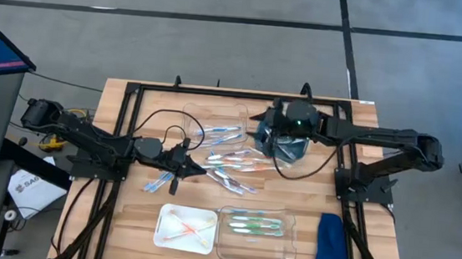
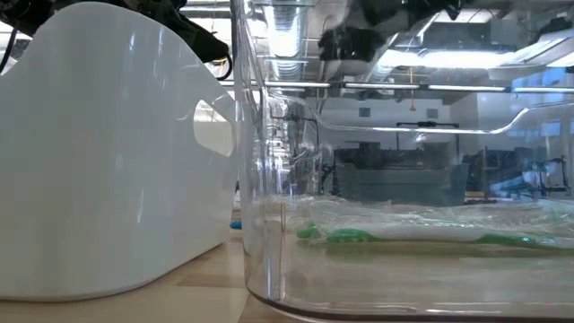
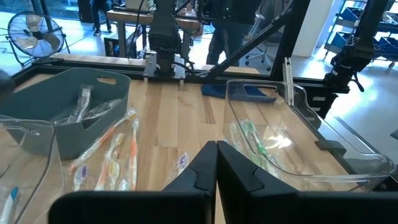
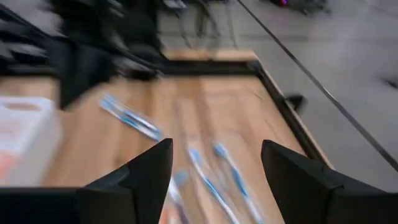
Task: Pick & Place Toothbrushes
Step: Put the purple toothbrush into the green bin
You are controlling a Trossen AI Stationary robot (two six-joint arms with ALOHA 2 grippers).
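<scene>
Several wrapped toothbrushes (image 1: 235,163) lie loose mid-table, orange ones (image 3: 112,160) and blue ones (image 4: 130,117) among them. More lie sorted in trays: blue in the far clear tray (image 1: 215,121), orange in the white tray (image 1: 185,228), green (image 3: 255,142) in the near clear tray (image 1: 257,232). Several lie in the grey bin (image 3: 74,115). My left gripper (image 1: 187,166) hovers shut and empty at the left edge of the loose pile. My right gripper (image 4: 214,165) is open and empty, raised over the grey bin (image 1: 286,147) and looking over the blue toothbrushes.
A blue cloth (image 1: 330,243) lies at the table's near right corner. A black frame (image 1: 134,87) runs around the table. Two blue toothbrushes lie apart, near my left gripper. In the low view the white tray (image 2: 108,161) and clear tray (image 2: 404,260) fill the foreground.
</scene>
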